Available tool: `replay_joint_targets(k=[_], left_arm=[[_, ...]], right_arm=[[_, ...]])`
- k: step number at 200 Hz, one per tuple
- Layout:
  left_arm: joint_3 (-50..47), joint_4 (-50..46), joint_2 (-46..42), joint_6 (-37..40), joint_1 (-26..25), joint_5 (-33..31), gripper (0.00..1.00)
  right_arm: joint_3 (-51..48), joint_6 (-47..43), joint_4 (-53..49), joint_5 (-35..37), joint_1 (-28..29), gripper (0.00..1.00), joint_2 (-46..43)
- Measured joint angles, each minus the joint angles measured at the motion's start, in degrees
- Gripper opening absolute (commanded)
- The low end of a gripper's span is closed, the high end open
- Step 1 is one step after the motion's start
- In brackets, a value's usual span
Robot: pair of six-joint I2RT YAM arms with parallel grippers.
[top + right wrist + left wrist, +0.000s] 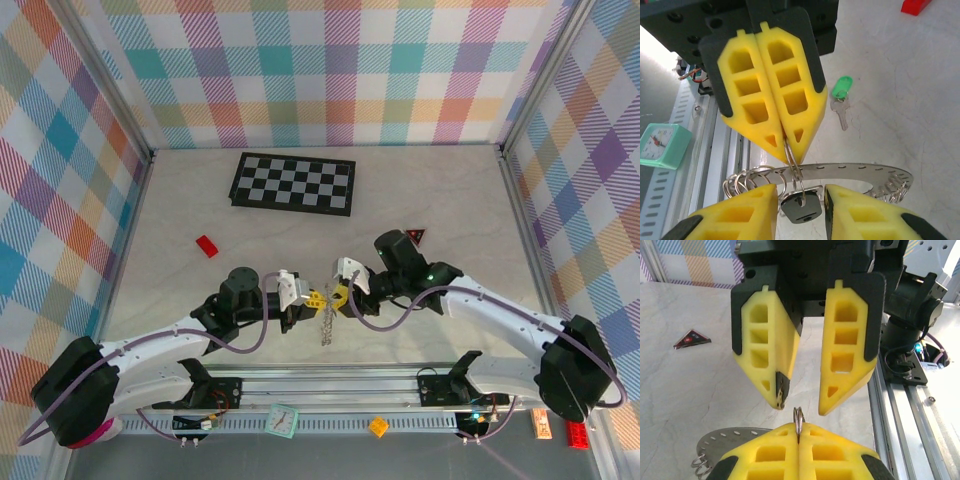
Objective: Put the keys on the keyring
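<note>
Holding the ring steady governs this step. On the worktop (pixel 450 200), both arms meet near the middle of the near edge. The keyring (pixel 850 170) is lifted off the surface there, its grey band hanging below the tools.

The left tool (pixel 786 144) is pressed together, pinching the fringe of the ring. The right tool (pixel 801 409) faces it with its fingers spread and gripping nothing.

A green-headed key (pixel 841 90) lies flat on the worktop, well apart from the ring and not yet fitted. A dark-headed key (pixel 801 207) hangs in the gap between the spread right fingers. Neither finger appears to touch it.

The pinched part is a single wire loop (pixel 798 416), standing upright at the left fingertips. The dark-headed key appears to hang from it. Whether that key is fully threaded cannot be told.

Recommended practice:
1. Maintain the left pinch. Any slackening is likely to let the loop twist or the ring drop.
2. Close the right tool on the key head squarely, not on the wire.
3. Feed along the plane of the loop. Side load would probably spring it out of the grip.
4. Leave the green-headed key until this one is confirmed seated.
</note>
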Motion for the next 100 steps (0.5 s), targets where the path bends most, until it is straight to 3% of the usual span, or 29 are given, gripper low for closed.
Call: replay_joint_targets(k=[52, 100], left_arm=[[-2.2, 8.3, 3.8, -4.5, 0.0, 0.0, 0.00], [-2.3, 10.3, 4.4, -5.7, 0.0, -0.2, 0.00]], right_arm=[[-0.4, 1.6, 4.4, -2.0, 0.0, 0.27, 0.9], [-1.1, 2.3, 6.2, -1.9, 0.0, 0.28, 1.1]])
